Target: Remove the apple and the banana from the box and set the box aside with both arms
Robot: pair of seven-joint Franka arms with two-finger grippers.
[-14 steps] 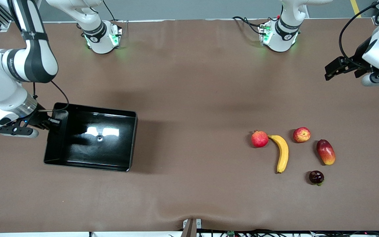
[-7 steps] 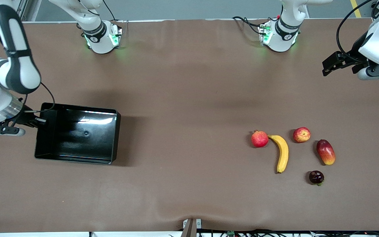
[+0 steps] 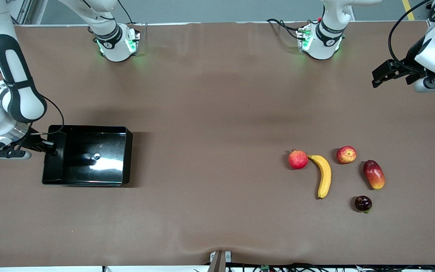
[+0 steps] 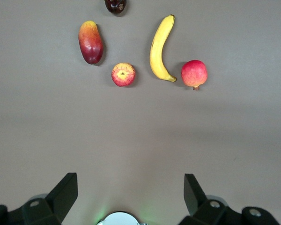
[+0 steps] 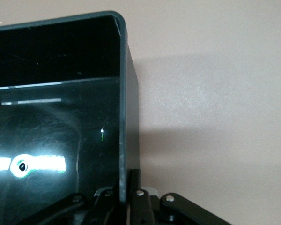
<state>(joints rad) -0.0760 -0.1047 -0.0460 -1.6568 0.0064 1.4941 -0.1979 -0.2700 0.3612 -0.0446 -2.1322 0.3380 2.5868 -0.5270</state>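
Note:
The black box (image 3: 89, 129) is at the right arm's end of the table. My right gripper (image 3: 51, 147) is shut on its end wall, one finger inside and one outside; the right wrist view shows the wall (image 5: 124, 93) pinched in the gripper (image 5: 125, 183). The yellow banana (image 3: 325, 173) and the streaked apple (image 3: 346, 154) lie on the table at the left arm's end. My left gripper (image 3: 378, 77) is open and empty in the air over bare table. The left wrist view shows its gripper (image 4: 129, 187), the banana (image 4: 159, 47) and the apple (image 4: 123, 74).
A red pomegranate (image 3: 298, 159) lies just beside the banana's stem end. A red-orange mango (image 3: 374, 174) lies beside the apple. A small dark round fruit (image 3: 363, 203) lies nearest the front camera. Brown table cloth spans between the box and the fruits.
My right gripper has carried the box toward the right arm's end of the table and turned it. The left gripper has shifted only slightly. The fruits have not moved.

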